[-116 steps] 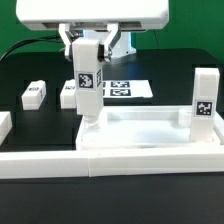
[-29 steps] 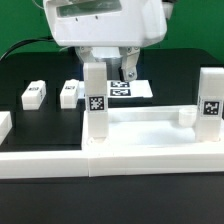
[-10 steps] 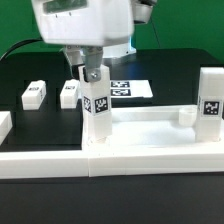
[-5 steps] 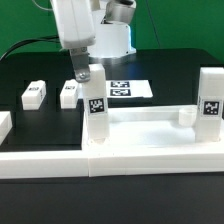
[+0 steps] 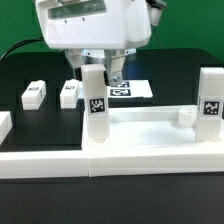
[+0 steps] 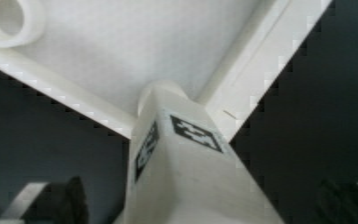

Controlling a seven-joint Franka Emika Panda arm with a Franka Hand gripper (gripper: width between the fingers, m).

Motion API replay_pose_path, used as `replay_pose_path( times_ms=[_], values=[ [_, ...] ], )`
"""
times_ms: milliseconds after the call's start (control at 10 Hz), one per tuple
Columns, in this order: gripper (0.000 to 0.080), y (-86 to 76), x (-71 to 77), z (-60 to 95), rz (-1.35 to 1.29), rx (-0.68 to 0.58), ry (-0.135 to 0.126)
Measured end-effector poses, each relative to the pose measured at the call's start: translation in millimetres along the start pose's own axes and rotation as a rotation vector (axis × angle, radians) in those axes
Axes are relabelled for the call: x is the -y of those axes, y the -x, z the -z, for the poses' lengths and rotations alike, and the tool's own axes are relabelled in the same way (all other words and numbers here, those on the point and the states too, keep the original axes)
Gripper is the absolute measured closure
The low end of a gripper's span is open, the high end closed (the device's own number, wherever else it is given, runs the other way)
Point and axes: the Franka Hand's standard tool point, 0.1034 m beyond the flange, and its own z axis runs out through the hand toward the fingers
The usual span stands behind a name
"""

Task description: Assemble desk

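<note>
- The gripper (image 5: 97,70) hangs over the upright leg (image 5: 95,104) at centre-left of the exterior view. The leg stands in the near-left corner socket of the desk top (image 5: 150,117).
- In the wrist view the dark fingers (image 6: 51,200) sit on either side of the leg (image 6: 190,150) with a gap showing, so the tool appears released and straddling the leg rather than clamped on it.
- A second leg (image 5: 209,95) stands at the right edge of the frame. Two loose legs (image 5: 33,93) lie on the black table at mid-left, and the marker board (image 5: 128,89) lies behind the gripper.
- Risk: if the fingers close off-centre or skewed on the square leg, they could tip it in its socket. That would likely cross the thread or jam it.
- Risk: a hard twist or sideways pull may drag the desk top off the border wall (image 5: 110,160) along the lower frame, because nothing visible pins it there.
- Half a second ago the wrist is turned narrow-side to the camera. Now its broad white housing faces front, and the leg's tag sits where it did.
- Against the earliest frame, the leg's tag sits lower, which suggests the leg is seated deeper.
</note>
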Motion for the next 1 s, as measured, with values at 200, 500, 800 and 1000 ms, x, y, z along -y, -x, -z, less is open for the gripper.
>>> replay_pose_path(
  times_ms=[200,500,800,1000],
  values=[
    [0.0151,-0.2,-0.4,-0.2,0.134,0.000,0.001],
    [0.0150,-1.7,-3.3,-5.1,0.646,0.042,0.017],
    [0.0150,6.7,0.4,-8.5,0.709,0.075,0.034],
    [0.0409,6.8,0.4,-8.6,0.709,0.076,0.034]
  ],
)
